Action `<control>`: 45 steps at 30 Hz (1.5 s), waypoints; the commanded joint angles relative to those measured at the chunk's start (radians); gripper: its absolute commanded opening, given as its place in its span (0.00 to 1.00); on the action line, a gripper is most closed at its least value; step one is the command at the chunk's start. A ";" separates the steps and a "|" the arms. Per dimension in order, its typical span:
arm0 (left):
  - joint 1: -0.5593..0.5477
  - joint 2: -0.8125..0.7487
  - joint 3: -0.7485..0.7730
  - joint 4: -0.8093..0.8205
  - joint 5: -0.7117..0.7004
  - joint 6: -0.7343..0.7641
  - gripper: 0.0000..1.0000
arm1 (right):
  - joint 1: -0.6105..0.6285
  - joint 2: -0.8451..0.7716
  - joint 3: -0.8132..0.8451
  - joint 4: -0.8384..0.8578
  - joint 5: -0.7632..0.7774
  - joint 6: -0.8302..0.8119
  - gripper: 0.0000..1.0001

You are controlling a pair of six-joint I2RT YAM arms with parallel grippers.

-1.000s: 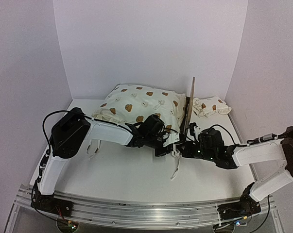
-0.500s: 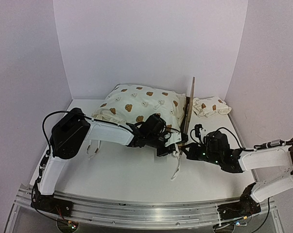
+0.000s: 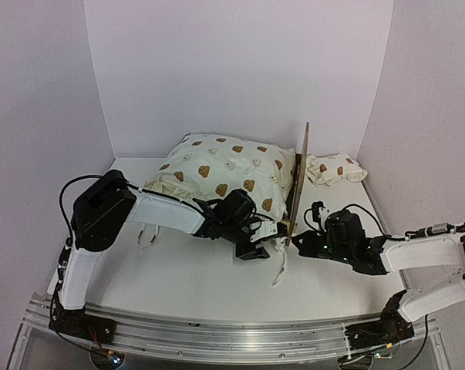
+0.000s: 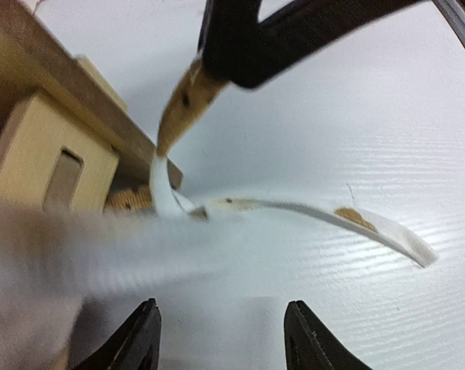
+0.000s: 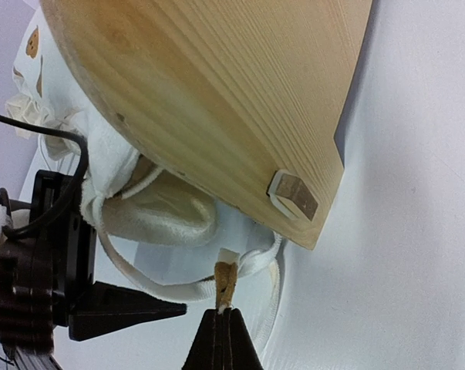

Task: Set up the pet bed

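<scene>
No writing, label, brand, number or sign can be read in any view. The pet bed (image 3: 224, 166) and the pillow (image 3: 336, 169) carry only a print of brown bears, with no letters. Any marks on the arms are too small to make out.
</scene>
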 commanded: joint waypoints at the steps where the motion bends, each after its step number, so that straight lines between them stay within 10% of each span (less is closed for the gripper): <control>1: 0.004 -0.140 -0.091 -0.069 0.009 -0.053 0.60 | 0.001 -0.009 0.023 -0.032 -0.006 -0.007 0.00; 19: -0.141 -0.147 -0.174 0.039 -0.075 -0.387 0.74 | 0.001 0.009 0.055 -0.044 -0.019 -0.032 0.00; 34: -0.187 0.011 -0.081 0.073 -0.108 -0.349 0.71 | 0.002 -0.025 0.036 -0.050 -0.014 -0.052 0.00; 45: -0.175 -0.002 -0.102 -0.107 -0.195 -0.309 0.00 | 0.001 -0.052 0.055 -0.085 0.005 -0.076 0.00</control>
